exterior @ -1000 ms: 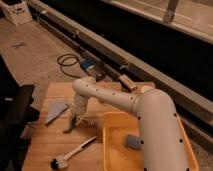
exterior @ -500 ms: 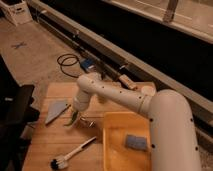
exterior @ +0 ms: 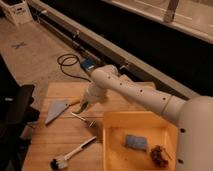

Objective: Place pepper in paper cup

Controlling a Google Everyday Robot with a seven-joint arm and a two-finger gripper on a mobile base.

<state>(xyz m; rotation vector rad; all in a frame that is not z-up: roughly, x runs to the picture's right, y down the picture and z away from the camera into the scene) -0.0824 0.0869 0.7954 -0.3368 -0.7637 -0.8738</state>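
My gripper hangs from the white arm over the left-middle of the wooden table. It is a little above the board, between the spatula and the fork. It is shut on the pepper, which shows only as a slim greenish shape pointing down from its tip. The paper cup is out of view; it may be hidden behind the arm.
A grey spatula with a yellow handle lies left of the gripper. A small metal fork lies just below it. A brush lies near the front. A yellow bin at the right holds a blue sponge and a brown lump.
The gripper has risen off the table and shifted slightly right and back, with the greenish pepper still at its tip. The spatula, fork and brush have not moved.
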